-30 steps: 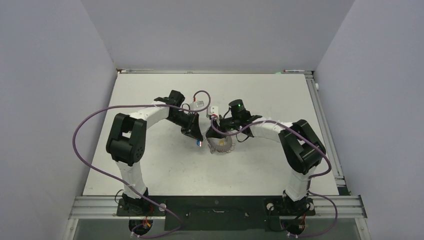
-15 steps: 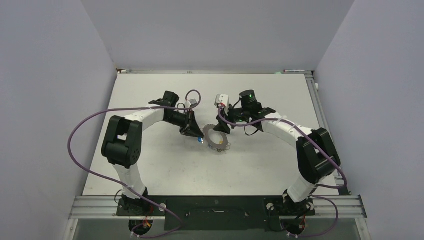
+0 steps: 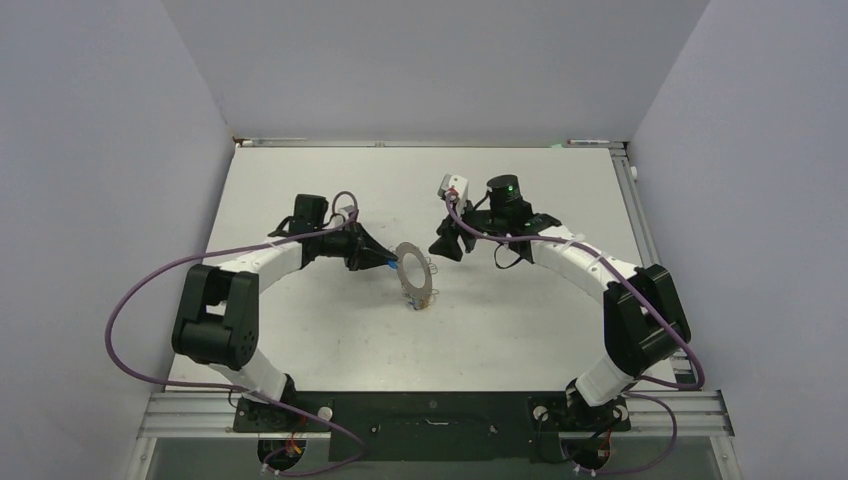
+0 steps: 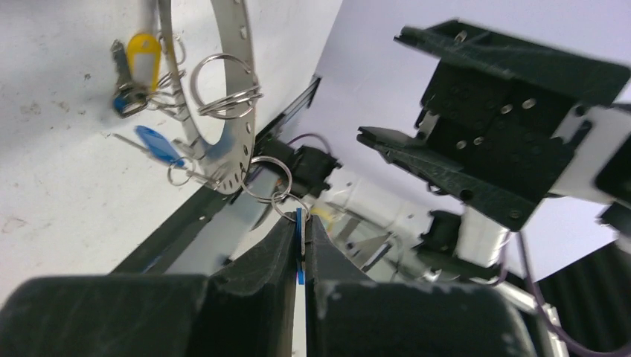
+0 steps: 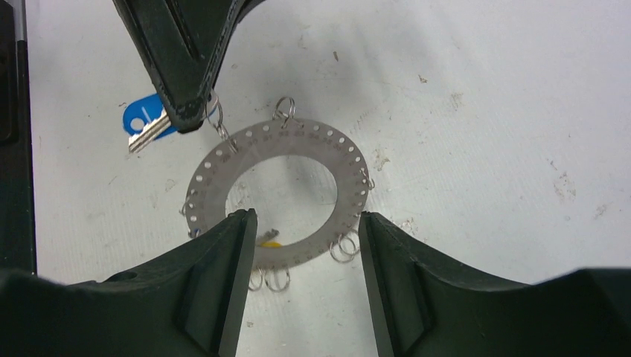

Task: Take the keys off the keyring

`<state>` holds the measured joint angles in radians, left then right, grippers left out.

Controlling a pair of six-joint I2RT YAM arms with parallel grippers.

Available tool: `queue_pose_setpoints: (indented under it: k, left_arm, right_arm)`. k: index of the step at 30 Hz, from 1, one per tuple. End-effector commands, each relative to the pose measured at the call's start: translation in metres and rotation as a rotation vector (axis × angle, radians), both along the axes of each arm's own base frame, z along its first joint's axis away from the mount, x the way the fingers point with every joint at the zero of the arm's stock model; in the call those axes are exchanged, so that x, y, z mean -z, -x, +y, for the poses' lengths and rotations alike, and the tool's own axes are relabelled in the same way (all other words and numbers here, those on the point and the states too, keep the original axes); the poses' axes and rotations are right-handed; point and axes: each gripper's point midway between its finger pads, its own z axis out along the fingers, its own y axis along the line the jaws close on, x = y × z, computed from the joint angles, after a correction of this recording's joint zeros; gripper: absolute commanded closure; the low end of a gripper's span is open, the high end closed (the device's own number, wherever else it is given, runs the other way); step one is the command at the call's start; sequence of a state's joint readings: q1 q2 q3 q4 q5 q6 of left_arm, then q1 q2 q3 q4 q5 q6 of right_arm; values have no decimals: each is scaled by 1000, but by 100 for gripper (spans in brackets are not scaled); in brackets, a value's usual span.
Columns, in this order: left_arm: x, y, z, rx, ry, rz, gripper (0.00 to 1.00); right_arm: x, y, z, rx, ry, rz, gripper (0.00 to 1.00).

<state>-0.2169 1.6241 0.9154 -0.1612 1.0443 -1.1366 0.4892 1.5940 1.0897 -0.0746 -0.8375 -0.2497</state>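
Observation:
The keyring is a flat silver ring with small holes round its rim, tilted up at mid-table. My left gripper is shut on a blue-tagged key that a small split ring links to the keyring. A yellow-tagged key and another blue-tagged key hang from it. My right gripper is open and empty just right of the keyring. In the right wrist view, the right gripper frames the keyring, with the blue tag by the left fingers.
Several empty small split rings hang from the keyring's rim. The white table is walled on three sides, with a metal rail along its right edge. Purple cables loop beside both arms.
My left gripper has pulled up with the blue tag, lifting the keyring and tilting it up. My right gripper has drawn back from the keyring up and a little to the right.

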Motion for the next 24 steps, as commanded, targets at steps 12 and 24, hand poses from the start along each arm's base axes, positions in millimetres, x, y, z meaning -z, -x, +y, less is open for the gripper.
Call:
queue_pose_setpoints:
  k: [12, 24]
  left_arm:
    - [-73, -38, 20, -382, 190, 196, 100]
    - [-102, -47, 22, -476, 234, 199, 100]
  right_arm:
    - [-53, -24, 2, 65, -7, -17, 48]
    - [-117, 1, 21, 104, -146, -243, 39]
